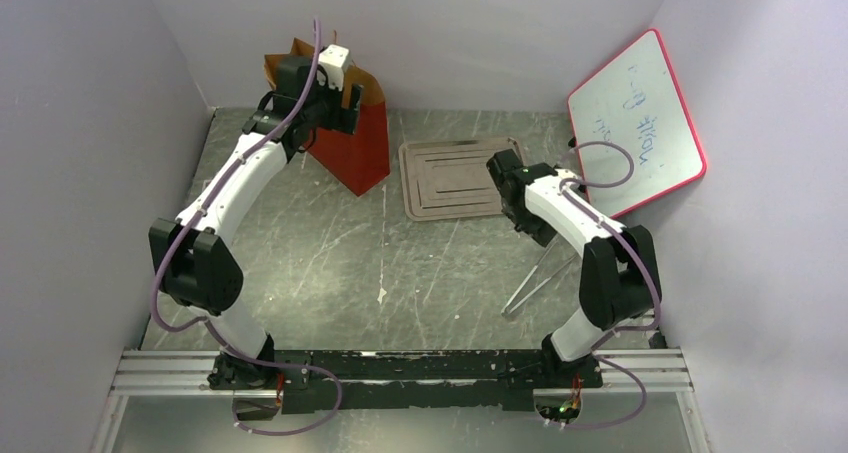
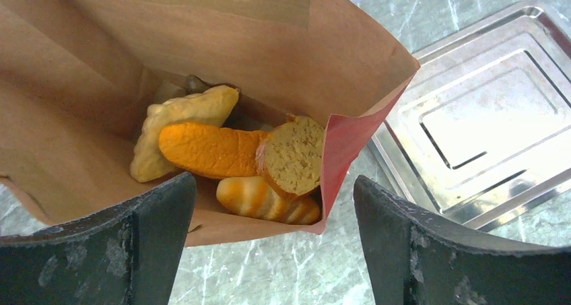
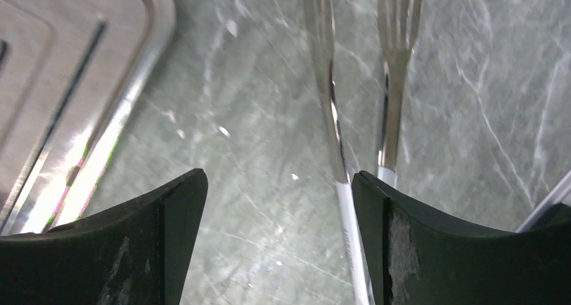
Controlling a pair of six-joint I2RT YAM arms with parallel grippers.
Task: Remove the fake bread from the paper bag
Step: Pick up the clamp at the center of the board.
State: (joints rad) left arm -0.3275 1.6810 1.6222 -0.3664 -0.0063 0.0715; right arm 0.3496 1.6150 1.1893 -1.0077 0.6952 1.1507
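left tool: left gripper (image 2: 273, 187), jaws spread wide, nothing between them; it hangs at the bag mouth, prob. lined up to reach in.
bag: red paper gift bag w/ brown kraft inside (image 2: 202, 42), directly ahead of the left fingers (image 2: 145, 244), mouth open toward them. Near lip sits just past the tips, so the way in looks free. Upright or tipped: can't tell for sure.
bread: fake bread all inside the bag, heaped at the bottom, ahead of the left gripper and a bit below.
pieces: pale tan scalloped slice (image 2: 178, 120) farthest in; long orange crescent (image 2: 209, 150) lies across it; round brown roll w/ cut face (image 2: 293, 157) against the right bag wall; striped golden roll (image 2: 266, 200) nearest the tips, prob. the easiest first pick.
tray: flat silver metal tray (image 2: 471, 116), to the right of the left gripper, beside the bag; likely the drop spot, nothing on it.
right tool: right gripper (image 3: 277, 184), jaws apart, holding nothing, low over the table just right of the tray edge.
tongs: shiny metal tongs (image 3: 390, 83) ahead of the right gripper's right finger, on the table, not gripped.
step: judged as pre-reach, no bread out yet.
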